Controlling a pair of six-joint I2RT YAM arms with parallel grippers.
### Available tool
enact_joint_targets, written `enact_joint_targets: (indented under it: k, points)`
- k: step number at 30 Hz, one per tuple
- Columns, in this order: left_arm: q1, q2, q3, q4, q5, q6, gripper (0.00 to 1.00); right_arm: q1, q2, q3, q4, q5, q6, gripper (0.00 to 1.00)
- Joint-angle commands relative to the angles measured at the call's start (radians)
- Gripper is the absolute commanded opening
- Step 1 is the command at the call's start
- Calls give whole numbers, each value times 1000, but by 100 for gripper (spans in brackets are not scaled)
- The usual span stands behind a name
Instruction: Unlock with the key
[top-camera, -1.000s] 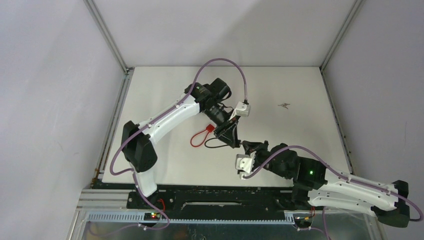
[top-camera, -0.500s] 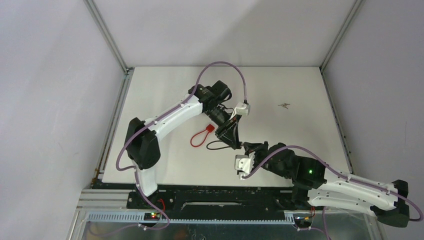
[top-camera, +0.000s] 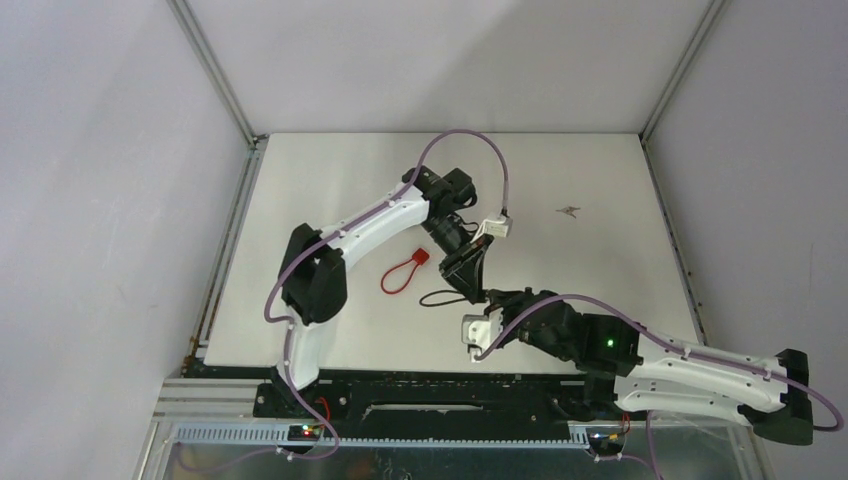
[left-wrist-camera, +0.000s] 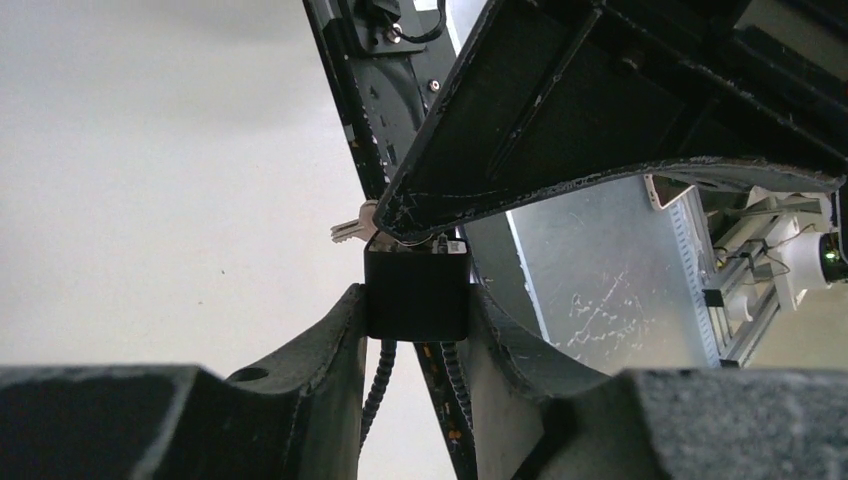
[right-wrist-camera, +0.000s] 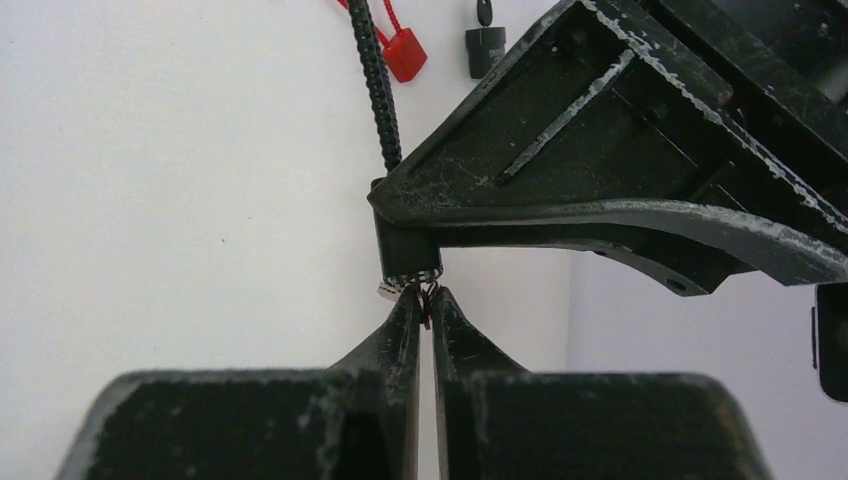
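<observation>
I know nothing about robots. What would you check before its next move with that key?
1. Firm clamp on the black lock by the left gripper: ok.
2. The right gripper pinched shut on the key: ok.
3. The key fully seated in the lock: cannot tell, the joint is hidden.
4. The black cable clear of the right gripper: ok.
5. The red loop lying apart from both grippers: ok.
</observation>
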Motion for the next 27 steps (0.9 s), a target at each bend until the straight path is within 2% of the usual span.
enact_joint_targets:
  k: [1, 5, 11, 17, 27]
  points:
    - [-65, -89, 16, 240, 174, -67, 0, -21, -19, 38, 170, -205, 26, 8]
    - [-44, -149, -52, 332, 135, -141, 0, -71, -45, 39, 141, -242, 29, 20]
    - [-33, -169, -82, 351, 81, -151, 0, -150, -73, 61, 79, -270, 48, 38]
    - [-21, -168, -94, 360, 60, -157, 0, -208, -114, 109, -24, -353, 62, 48]
    - [-14, -170, -98, 366, 30, -161, 0, -301, -171, 152, -158, -502, 71, 51]
